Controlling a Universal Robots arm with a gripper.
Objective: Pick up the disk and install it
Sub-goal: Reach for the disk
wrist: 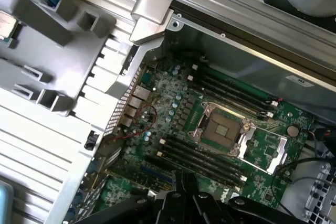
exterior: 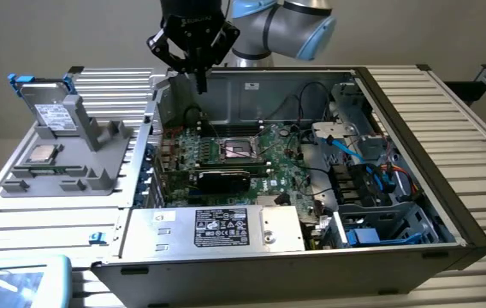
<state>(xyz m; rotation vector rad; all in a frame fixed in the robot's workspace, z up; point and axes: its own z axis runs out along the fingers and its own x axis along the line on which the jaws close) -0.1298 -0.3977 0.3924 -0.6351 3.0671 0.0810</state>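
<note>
The arm (exterior: 286, 25), cut off at the upper edge, reaches down over the open computer case (exterior: 268, 273). Its fingers (exterior: 199, 78) are clenched together on nothing, tips above the motherboard (exterior: 252, 163). The disk (exterior: 52, 109) stands upright in the grey holder (exterior: 97, 138) at the exterior view's left, well apart, partly hidden behind the holder's post.
</note>
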